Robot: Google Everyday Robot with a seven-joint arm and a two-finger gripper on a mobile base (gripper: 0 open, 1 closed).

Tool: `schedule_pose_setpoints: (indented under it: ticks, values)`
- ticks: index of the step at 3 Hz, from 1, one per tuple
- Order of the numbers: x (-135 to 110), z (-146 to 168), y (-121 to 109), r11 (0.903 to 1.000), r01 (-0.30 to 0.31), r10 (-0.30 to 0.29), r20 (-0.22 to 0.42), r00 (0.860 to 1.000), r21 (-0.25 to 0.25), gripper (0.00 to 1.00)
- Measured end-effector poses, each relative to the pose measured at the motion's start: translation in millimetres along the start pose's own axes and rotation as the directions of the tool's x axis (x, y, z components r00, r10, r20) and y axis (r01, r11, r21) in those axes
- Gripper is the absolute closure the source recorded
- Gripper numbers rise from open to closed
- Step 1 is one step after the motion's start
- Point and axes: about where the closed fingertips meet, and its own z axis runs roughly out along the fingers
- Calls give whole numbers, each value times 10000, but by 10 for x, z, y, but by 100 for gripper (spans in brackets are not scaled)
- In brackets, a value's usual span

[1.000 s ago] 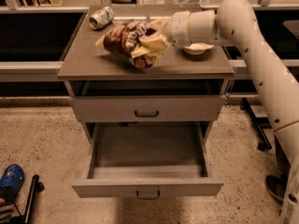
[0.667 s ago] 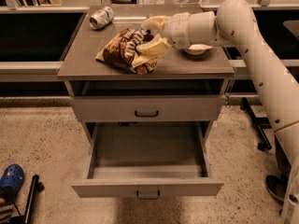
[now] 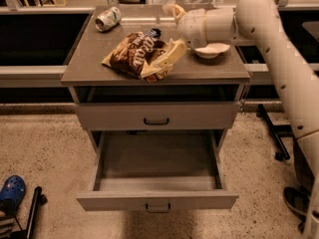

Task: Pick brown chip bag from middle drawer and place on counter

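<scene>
The brown chip bag lies on the counter, near its middle. My gripper is just right of the bag, above the counter, and it is open. One pale finger points up and back, and the other finger rests against the bag's right end. The middle drawer is pulled all the way out below, and nothing shows inside it. The drawer front above it is closed.
A crushed can lies at the counter's back left. A white bowl sits at the right, under my arm. A small dark blue bar lies behind the bag. A blue shoe and a dark pole are on the floor at left.
The bag has come down and settled flat on the counter, slightly further left. My fingers have spread apart and no longer clamp it.
</scene>
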Motion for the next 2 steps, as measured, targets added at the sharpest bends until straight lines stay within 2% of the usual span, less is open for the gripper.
schedule_pose_setpoints:
  ticks: [1,2]
  values:
    - [-187,-407,-27,9990,343,-339,-130,9993,301,0]
    - [-191,-427,-28,9989,350,-346,-146,9993,319,0]
